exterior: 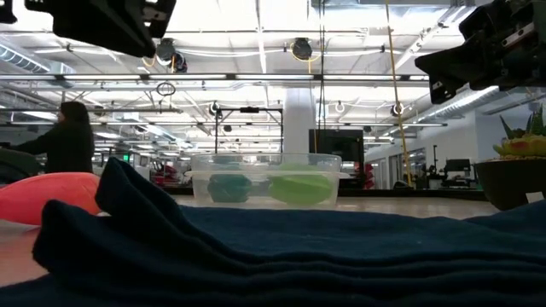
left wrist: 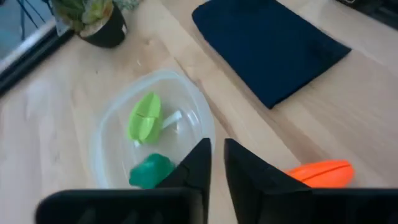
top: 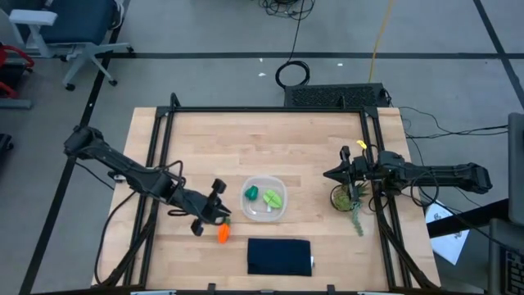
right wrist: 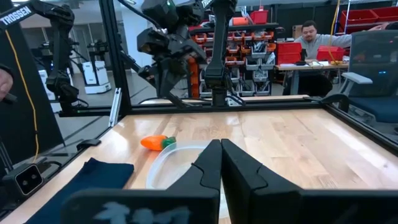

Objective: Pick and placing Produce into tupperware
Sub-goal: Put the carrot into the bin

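With its fingers nearly closed and empty, the left gripper could knock the carrot beside it away from the container.

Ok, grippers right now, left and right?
Left gripper: closed, empty, beside the carrot.
Right gripper: closed, empty, by the potted plant.

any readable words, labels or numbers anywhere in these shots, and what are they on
"TROSSEN" in white letters on the dark arm link in the right wrist view's upper corner, cut off at the picture's edge.
The paper sheet on the floor beside the table carries print too small to read.
Nothing is printed on the tupperware, the carrot, the dark cloth or the plant pot.
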Controlling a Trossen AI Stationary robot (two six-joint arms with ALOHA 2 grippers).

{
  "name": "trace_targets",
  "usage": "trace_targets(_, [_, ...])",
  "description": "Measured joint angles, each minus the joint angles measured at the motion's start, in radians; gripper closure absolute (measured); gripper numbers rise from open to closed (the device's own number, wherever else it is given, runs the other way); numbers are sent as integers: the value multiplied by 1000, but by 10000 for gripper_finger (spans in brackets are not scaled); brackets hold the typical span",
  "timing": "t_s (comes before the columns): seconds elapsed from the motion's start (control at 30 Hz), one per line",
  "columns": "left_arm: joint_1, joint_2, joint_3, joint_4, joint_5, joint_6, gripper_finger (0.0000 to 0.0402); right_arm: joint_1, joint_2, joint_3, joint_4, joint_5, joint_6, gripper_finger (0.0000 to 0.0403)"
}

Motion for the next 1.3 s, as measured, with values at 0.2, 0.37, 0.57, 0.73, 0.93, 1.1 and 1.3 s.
trace_targets(0.2, [7, 6, 0, 0, -2, 66, 274, 0, 0, 0, 0, 0, 10, 403])
trace_targets(0.37, [6, 7, 0, -4, -10, 122, 189, 0, 0, 0, 0, 1, 10, 403])
trace_targets(0.57, [-24, 21, -2, -27, -158, 311, 121, 0, 0, 0, 0, 2, 10, 403])
trace_targets(0.73, [-51, 43, -2, -38, -160, 329, 104, 0, 10, 0, 1, 3, 26, 403])
trace_targets(0.93, [-80, 53, -2, -46, -183, 148, 94, 0, 24, 0, 1, 3, 29, 403])
trace_targets(1.1, [-82, 50, -1, -22, -149, -127, 101, 0, 35, 0, 1, 3, 29, 403])
trace_targets(1.3, [-81, 50, -1, -5, -82, -670, 115, 0, 39, 0, 1, 3, 29, 403])
